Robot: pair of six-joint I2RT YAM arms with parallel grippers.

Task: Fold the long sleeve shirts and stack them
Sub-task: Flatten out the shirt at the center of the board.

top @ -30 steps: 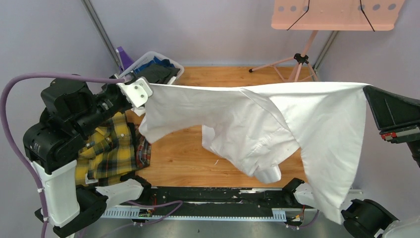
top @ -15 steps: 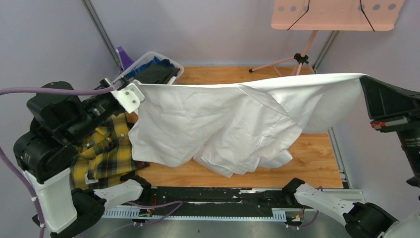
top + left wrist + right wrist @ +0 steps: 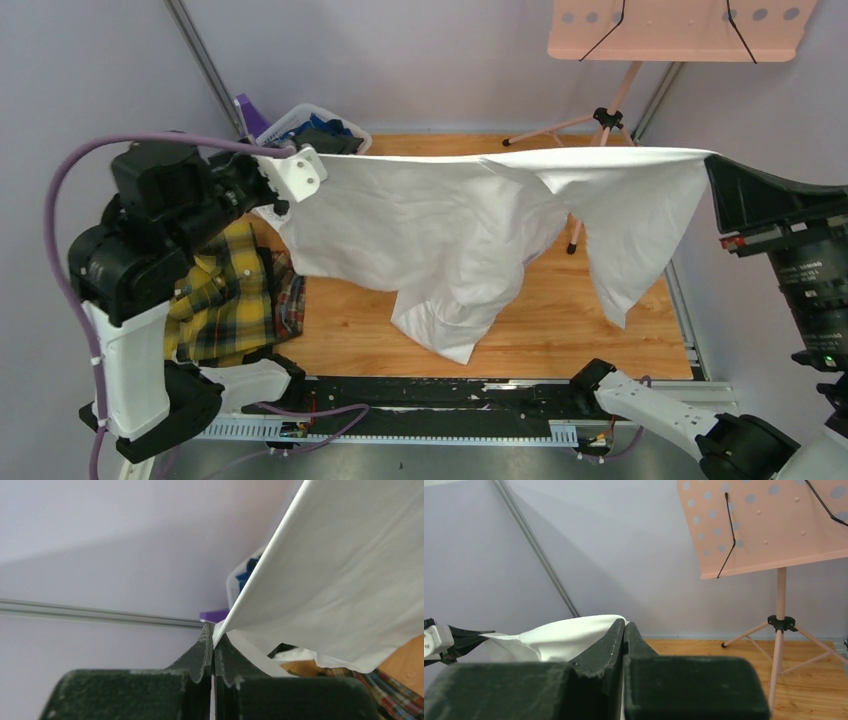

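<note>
White shirt (image 3: pixel 440 220) now hangs straighter than before, stretched between the left gripper (image 3: pixel 213 647) and right gripper (image 3: pixel 624 630). Both pinch its top edge, ready for laying flat.

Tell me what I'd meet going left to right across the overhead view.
plaid flannel shirt lying on the table → left end effector, shut on one corner → white shirt, hanging spread between the arms → right end effector, shut on the far corner.

Even, bright light throughout; soft shadows on the walls; both wrist views blur the near fingers (image 3: pixel 200 655)
</note>
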